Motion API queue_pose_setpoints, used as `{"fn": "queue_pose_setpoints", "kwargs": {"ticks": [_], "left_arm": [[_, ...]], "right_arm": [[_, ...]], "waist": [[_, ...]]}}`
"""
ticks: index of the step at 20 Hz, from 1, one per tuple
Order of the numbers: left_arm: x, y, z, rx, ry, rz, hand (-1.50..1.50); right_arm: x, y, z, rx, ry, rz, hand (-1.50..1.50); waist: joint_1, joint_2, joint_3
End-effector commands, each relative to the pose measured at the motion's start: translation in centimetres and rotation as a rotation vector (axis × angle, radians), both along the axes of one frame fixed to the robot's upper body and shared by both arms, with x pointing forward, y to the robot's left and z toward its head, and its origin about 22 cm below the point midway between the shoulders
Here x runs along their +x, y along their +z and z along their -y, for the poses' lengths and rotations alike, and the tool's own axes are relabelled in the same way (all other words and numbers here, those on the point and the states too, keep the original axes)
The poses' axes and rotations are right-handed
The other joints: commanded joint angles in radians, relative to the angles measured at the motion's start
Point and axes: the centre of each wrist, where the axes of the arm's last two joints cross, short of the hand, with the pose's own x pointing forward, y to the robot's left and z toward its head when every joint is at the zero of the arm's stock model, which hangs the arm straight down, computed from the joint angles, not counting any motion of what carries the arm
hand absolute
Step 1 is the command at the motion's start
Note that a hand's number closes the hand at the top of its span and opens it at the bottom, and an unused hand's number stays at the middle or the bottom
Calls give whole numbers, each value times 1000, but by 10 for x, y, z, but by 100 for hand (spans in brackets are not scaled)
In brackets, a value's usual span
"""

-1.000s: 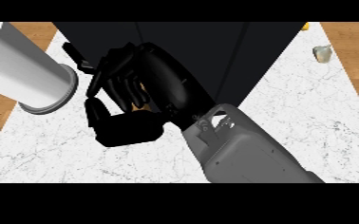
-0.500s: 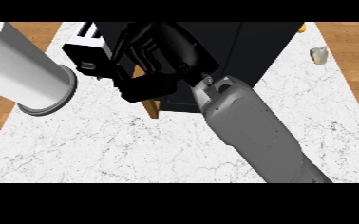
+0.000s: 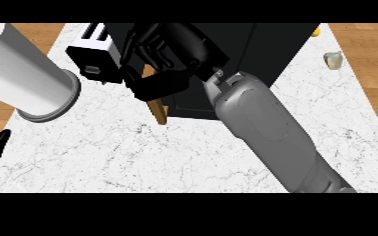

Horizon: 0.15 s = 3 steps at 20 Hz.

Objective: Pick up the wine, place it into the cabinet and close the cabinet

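White marbled bench (image 3: 111, 155) fills the view, wooden floor showing at both sides. At nine o'clock a white cylinder with a grey base stands; the left hand's black fingertip just shows at the left edge. Next, at ten o'clock, a black toaster (image 3: 96, 55). At centre the right hand (image 3: 166, 60), fingers curled, sits at the wooden door edge (image 3: 159, 107) of the dark cabinet (image 3: 251, 55); whether it grips anything I cannot tell. The wine is not visible, probably already inside or hidden by the hand. Judging by this, the door is already all but shut. At two o'clock stands a small pale object (image 3: 333, 60).
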Motion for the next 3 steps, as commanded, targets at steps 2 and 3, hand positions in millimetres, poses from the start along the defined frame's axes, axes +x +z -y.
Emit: {"fn": "queue_pose_setpoints", "kwargs": {"ticks": [2,3], "left_arm": [[6,-6,14,-4,2,-7,-150],[12,-7,12,-1,7,1,-150]], "right_arm": [[44,3,62,10,-235,-8,150],[43,-13,58,-15,-230,-35,150]], "waist": [[-21,39,20],[-26,41,19]]}}
